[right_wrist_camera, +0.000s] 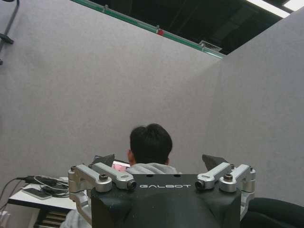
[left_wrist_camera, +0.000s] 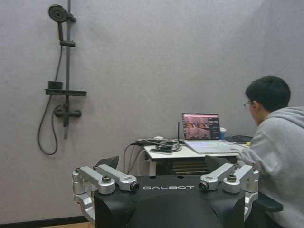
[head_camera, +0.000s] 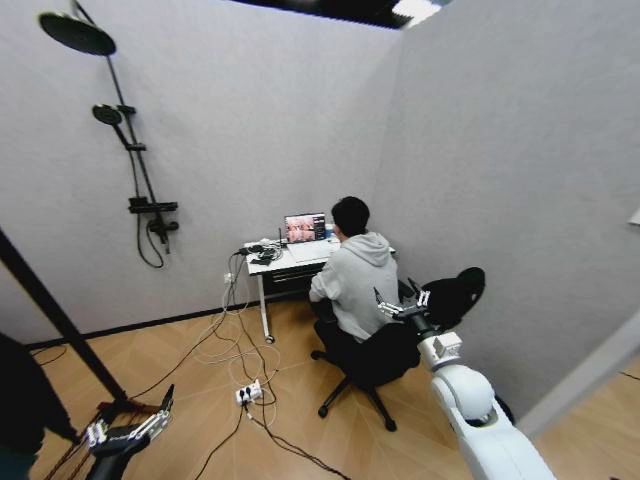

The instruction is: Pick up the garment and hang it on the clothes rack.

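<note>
The garment (head_camera: 22, 395) is, as far as I can tell, the black mass of soft fabric at the near left edge of my head view. It is well apart from the desk (head_camera: 285, 262), far to that desk's left and much closer to me. Only part of it is in view, and I cannot make out a hanger or a hook on it.

My left gripper (head_camera: 130, 420) hangs low over the wooden floor, well in front of the desk and off to its left, near the black fabric but not touching it. In the left wrist view its fingers (left_wrist_camera: 110, 162) stand wide apart with nothing between them, and they point towards the desk.

My right gripper (head_camera: 400, 300) is raised to the right of the desk, just above the back of the black office chair (head_camera: 375, 360) drawn up to it. Its fingers (right_wrist_camera: 213, 160) are spread too, and it is empty.

A black shower fitting (head_camera: 135, 150) is on the grey wall to the left of the desk. Cables trail from the desk down to a white power strip (head_camera: 248, 392) on the floor in front of it. A dark slanting bar (head_camera: 50, 310) crosses the view between the desk and the black fabric.
</note>
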